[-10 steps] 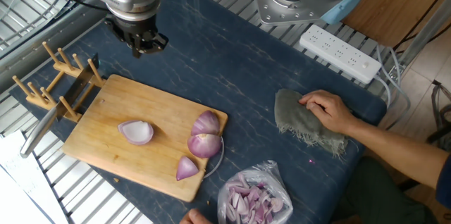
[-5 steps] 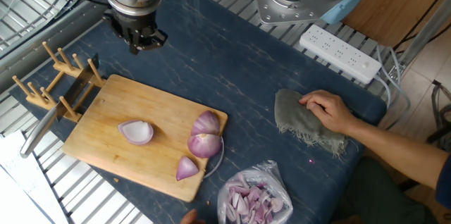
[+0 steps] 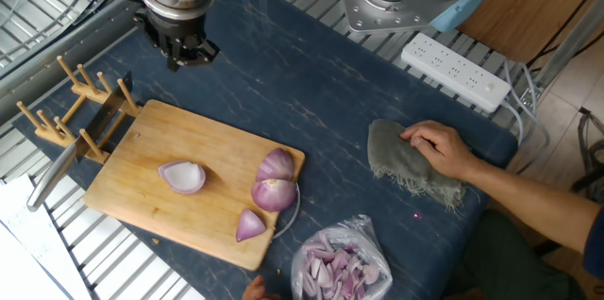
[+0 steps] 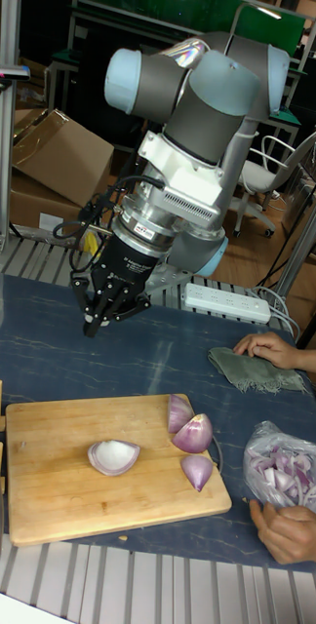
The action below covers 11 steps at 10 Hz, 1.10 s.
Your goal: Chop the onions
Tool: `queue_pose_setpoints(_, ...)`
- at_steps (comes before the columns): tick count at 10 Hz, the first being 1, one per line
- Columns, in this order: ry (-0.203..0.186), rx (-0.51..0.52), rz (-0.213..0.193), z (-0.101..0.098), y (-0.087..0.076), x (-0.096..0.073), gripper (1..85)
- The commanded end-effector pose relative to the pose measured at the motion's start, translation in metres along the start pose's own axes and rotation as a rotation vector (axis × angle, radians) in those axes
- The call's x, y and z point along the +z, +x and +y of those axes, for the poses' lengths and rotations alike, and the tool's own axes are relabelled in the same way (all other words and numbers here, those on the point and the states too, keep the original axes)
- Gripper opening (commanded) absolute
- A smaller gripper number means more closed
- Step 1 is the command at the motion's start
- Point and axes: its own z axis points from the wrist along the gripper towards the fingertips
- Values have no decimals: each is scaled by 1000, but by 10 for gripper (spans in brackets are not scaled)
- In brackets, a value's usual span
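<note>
Knife (image 3: 52,179) at the left rack is noted as the needed pickup, gripper (image 3: 186,55) is seen above the table behind the board with nothing held, opening unclear, and onions (image 3: 269,187) are left on the board's (image 3: 142,163) right half.

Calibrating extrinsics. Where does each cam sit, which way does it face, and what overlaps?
Fixed view: high above the table, looking steeply down; shows the gripper, the arm's base and a person's hand on a grey cloth.
Tall fixed view: well above the table's front edge, looking down at a slant; shows the whole arm and gripper.
Shared: cutting board, the onions, bag of onion bits, power strip.
</note>
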Motion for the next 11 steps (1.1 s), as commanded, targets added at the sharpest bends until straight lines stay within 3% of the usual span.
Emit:
queue_pose_setpoints(1, -10, -78, -26, -25, -23, 19, 73)
queue_pose_setpoints(2, 0, -89, -28, -37, -32, 29, 80)
queue_pose_setpoints(4, 8, -92, -23, -42, -42, 43, 140)
queue_pose_setpoints(6, 17, -111, -41, -52, -51, 62, 360)
queue_pose_setpoints(11, 57, -92, -49, -70, -65, 93, 377)
